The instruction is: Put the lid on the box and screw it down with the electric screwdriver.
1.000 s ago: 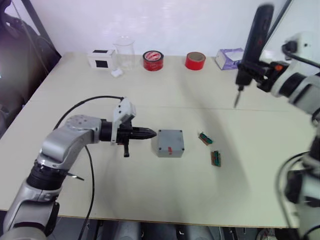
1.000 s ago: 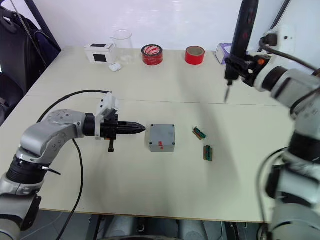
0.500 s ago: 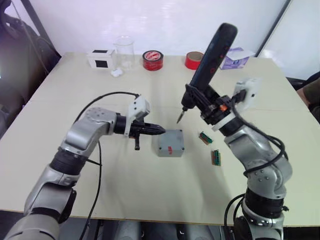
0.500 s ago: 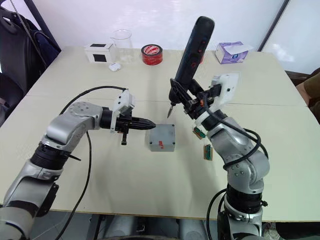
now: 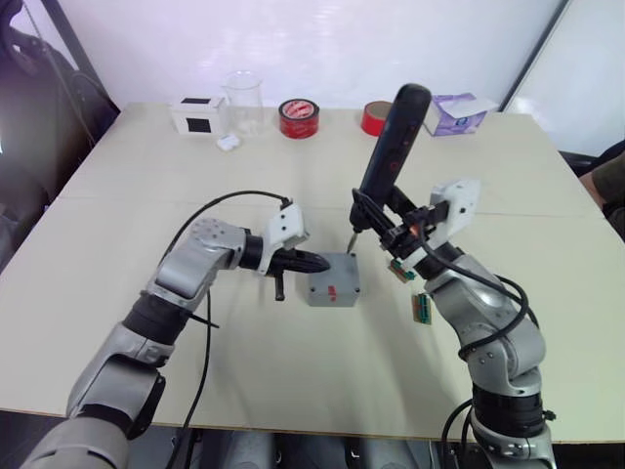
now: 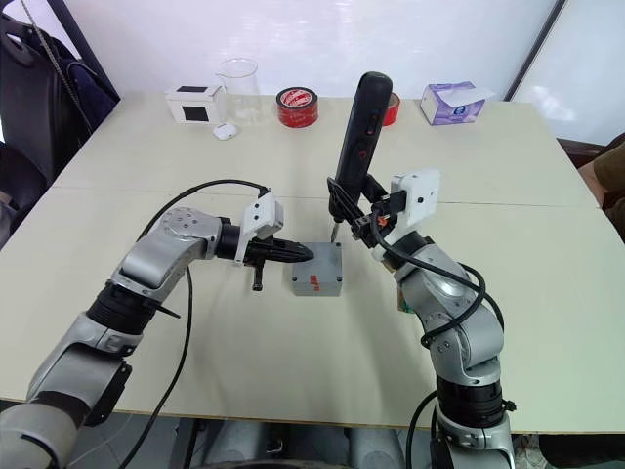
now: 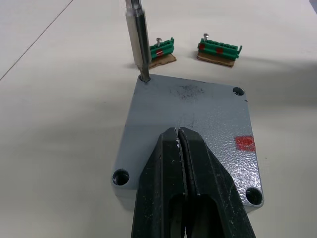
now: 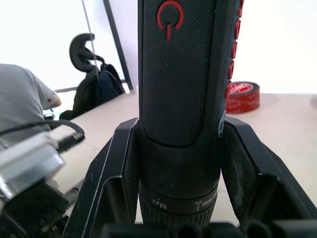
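The grey square lid (image 5: pixel 333 277), with corner holes and a small red mark, lies flat on the box (image 5: pixel 333 302) at mid-table. Only a thin strip of the box's front wall shows under it. My left gripper (image 5: pixel 320 263) is shut, and its joined fingertips (image 7: pixel 178 136) rest on the lid's near-left part. My right gripper (image 5: pixel 391 227) is shut on the black electric screwdriver (image 5: pixel 388 156), which stands tilted over the box. Its metal bit (image 7: pixel 137 39) sits in the lid's far-right corner hole. The wrist view shows both fingers (image 8: pixel 124 163) clamped on the screwdriver (image 8: pixel 178 74).
Two small green pieces (image 5: pixel 400 271) (image 5: pixel 422 309) lie right of the box. Along the far edge stand a white box with black panel (image 5: pixel 198 114), a beaker (image 5: pixel 243 103), two red tape rolls (image 5: pixel 298 118) (image 5: pixel 379 118) and a tissue pack (image 5: pixel 459 112). A person (image 5: pixel 607 174) sits at right.
The right arm swung in from the far right and lowered the screwdriver until the bit reached the lid's corner hole. The left gripper slid right onto the lid.
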